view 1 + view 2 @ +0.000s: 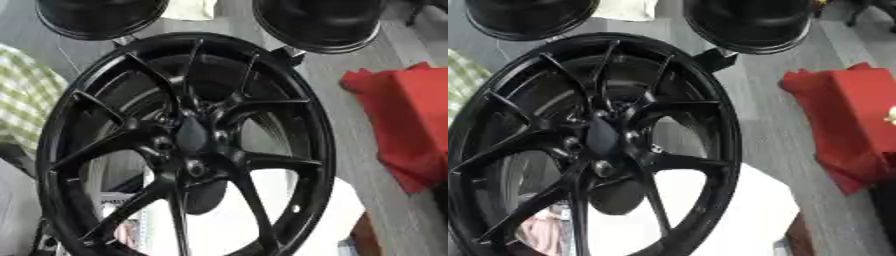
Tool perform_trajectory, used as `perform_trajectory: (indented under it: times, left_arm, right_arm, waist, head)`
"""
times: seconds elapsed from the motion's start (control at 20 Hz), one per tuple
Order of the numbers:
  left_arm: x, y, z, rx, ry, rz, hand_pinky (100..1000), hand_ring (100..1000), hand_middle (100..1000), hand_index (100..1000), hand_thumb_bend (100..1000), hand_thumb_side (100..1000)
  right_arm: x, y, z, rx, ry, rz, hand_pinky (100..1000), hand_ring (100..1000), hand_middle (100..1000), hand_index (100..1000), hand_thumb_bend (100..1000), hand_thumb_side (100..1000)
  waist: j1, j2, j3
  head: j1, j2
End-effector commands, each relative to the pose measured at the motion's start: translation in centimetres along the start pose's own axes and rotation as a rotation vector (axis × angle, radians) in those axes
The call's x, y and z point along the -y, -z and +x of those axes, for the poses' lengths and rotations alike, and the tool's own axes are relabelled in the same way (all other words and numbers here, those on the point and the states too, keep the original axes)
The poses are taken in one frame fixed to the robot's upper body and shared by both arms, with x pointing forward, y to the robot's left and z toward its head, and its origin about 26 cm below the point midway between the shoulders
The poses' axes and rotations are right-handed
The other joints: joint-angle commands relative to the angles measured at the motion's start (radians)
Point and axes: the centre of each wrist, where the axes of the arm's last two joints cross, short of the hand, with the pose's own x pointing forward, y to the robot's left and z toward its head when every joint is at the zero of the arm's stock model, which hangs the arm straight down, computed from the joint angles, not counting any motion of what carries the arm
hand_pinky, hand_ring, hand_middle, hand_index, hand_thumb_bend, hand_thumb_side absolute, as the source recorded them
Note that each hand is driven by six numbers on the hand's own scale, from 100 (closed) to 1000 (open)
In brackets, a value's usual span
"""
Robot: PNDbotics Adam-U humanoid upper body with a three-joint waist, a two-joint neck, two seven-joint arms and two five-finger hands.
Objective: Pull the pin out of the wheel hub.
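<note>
A big black wheel [188,145] is filling most of both views, lying flat, face up, with its thin spokes fanning out from the hub [194,136] at the middle. Around the hub a ring of small bolt holes is showing, and one of them, just below the centre, is catching a pale glint [194,169]; whether that is the pin is not something the views settle, so the pin's place cannot be told beyond the hub area.

Neither of the robot's hands is showing in either view, so whether their fingers are spread, pressed together or pinching anything cannot be told, and places cannot be given from them.

Behind the wheel, at the top edge, two more round black rims are sitting, one to the left [101,17] and one to the right [319,24], with a pale cloth [191,9] lying between them. A red cloth [404,125] is lying on the grey floor [350,130] to the right of the wheel, apart from it. A green checked fabric [24,95] is showing at the left edge. Below the wheel a white surface [750,210] is showing through the spokes and beyond the rim.
</note>
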Motion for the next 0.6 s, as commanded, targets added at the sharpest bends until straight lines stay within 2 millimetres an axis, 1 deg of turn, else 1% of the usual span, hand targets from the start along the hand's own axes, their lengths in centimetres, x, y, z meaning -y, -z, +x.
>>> perform_trajectory:
  times: [0.05, 0.1, 0.25, 0.35, 0.4, 0.5, 0.55, 0.6]
  left_arm:
    - [0.14, 0.31, 0.79, 0.033, -0.005, -0.013, 675, 627, 544, 680, 100, 750]
    - [0.16, 0.31, 0.78, 0.033, -0.005, -0.014, 675, 627, 544, 680, 100, 750]
    - [0.25, 0.27, 0.76, 0.031, -0.008, -0.019, 675, 627, 545, 680, 100, 750]
    - [0.35, 0.29, 0.77, 0.033, -0.011, -0.025, 675, 627, 544, 680, 100, 750]
    - [0.4, 0.31, 0.79, 0.034, -0.012, -0.029, 675, 627, 544, 680, 100, 748]
    - [0.58, 0.4, 0.86, 0.041, -0.019, -0.038, 675, 627, 545, 680, 100, 746]
    - [0.68, 0.46, 0.92, 0.046, -0.023, -0.044, 676, 627, 545, 680, 100, 745]
    - [0.8, 0.53, 0.97, 0.051, -0.027, -0.05, 676, 627, 545, 680, 100, 744]
  right_arm:
    - [0.08, -0.37, 0.15, -0.011, -0.002, -0.013, 1000, 952, 836, 889, 358, 100]
    - [0.02, -0.52, 0.01, -0.024, 0.014, -0.023, 1000, 951, 834, 885, 341, 100]
    - [-0.08, -0.73, -0.2, -0.041, 0.062, -0.053, 1000, 944, 821, 874, 355, 100]
    - [-0.11, -0.69, -0.17, -0.032, 0.091, -0.069, 1000, 932, 798, 864, 343, 100]
    - [-0.16, -0.62, -0.11, -0.019, 0.109, -0.077, 1000, 902, 750, 840, 400, 100]
    - [-0.39, -0.36, 0.12, 0.035, 0.166, -0.091, 1000, 837, 647, 784, 464, 100]
    - [-0.56, -0.2, 0.27, 0.068, 0.198, -0.094, 989, 804, 607, 752, 462, 102]
    - [-0.75, -0.06, 0.41, 0.102, 0.228, -0.097, 985, 798, 601, 748, 446, 112]
  waist:
    - [0.003, -0.01, -0.001]
    - [0.004, -0.009, -0.001]
    - [0.007, -0.008, -0.002]
    - [0.009, -0.008, -0.003]
    - [0.009, -0.008, -0.004]
    - [0.01, -0.008, -0.004]
    - [0.011, -0.008, -0.004]
    - [0.012, -0.008, -0.004]
  head:
    - [0.012, -0.014]
    - [0.013, -0.013]
    - [0.014, -0.013]
    - [0.013, -0.014]
    - [0.013, -0.014]
    - [0.011, -0.013]
    - [0.01, -0.013]
    - [0.009, -0.013]
